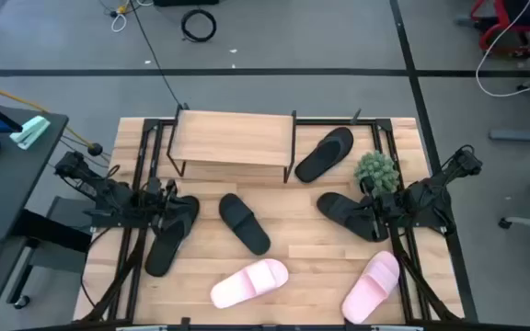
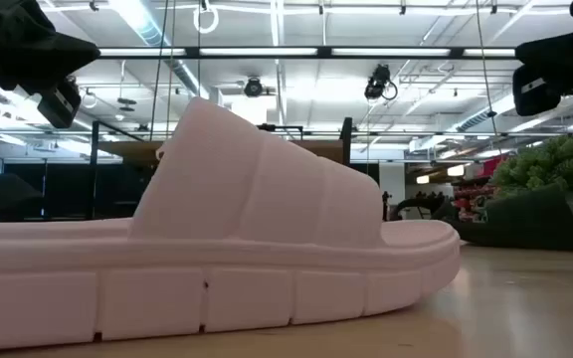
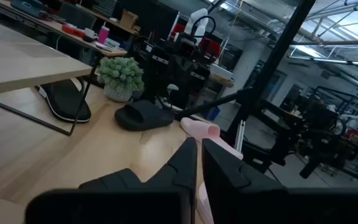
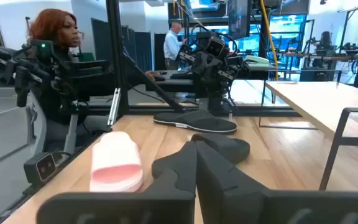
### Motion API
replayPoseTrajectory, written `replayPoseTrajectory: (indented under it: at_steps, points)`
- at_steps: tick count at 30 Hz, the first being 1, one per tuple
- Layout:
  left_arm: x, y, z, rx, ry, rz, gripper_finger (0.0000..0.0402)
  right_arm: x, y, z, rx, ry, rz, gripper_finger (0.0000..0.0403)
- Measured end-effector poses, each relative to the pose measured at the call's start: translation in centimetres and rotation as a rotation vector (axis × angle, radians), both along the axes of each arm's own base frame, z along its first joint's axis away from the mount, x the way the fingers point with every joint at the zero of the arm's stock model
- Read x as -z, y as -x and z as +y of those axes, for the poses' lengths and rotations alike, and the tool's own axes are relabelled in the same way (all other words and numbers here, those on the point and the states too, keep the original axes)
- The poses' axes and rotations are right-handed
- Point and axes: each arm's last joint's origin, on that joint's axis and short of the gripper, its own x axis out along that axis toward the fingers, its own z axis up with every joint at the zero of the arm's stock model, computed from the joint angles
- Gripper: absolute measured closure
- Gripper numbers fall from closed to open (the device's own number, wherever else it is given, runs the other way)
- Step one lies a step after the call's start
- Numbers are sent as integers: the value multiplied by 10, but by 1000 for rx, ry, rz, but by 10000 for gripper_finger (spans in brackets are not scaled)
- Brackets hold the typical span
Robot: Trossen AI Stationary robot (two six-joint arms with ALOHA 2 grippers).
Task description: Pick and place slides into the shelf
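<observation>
The shelf (image 1: 233, 138) stands at the table's far edge, with its light plank top (image 4: 319, 99) on a black frame. One black slide (image 1: 325, 154) lies just right of it, wholly outside it (image 3: 64, 99). Another black slide (image 1: 245, 222) lies mid-table. My left gripper (image 1: 178, 205) (image 3: 197, 163) hovers shut above a third black slide (image 1: 168, 237). My right gripper (image 1: 368, 213) (image 4: 196, 163) hovers shut above the fourth (image 1: 350, 216) (image 3: 143, 116). Two pale pink slides (image 1: 249, 282) (image 1: 372, 286) lie flat near the near edge; one (image 2: 217, 259) fills the low view.
A small green potted plant (image 1: 376, 171) (image 3: 120, 76) stands near the right arm, beside the black slide there. People (image 4: 55, 37) are in the room beyond the table's left side. Bare wood (image 1: 311, 253) shows between the slides at mid-table.
</observation>
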Motion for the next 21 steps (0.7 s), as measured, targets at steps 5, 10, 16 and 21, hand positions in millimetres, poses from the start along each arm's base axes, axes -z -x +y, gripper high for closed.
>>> replayPoseTrajectory:
  at_steps: [5,10,16,21]
  points:
    - [0,0,0,0,0,0,366,0,0,0,0,0,0,395]
    - [0,0,0,0,1,-1,361,0,0,0,0,0,0,395]
    - [0,0,0,0,0,0,368,0,0,0,0,0,0,395]
    - [0,0,0,0,0,0,374,0,0,0,0,0,0,395]
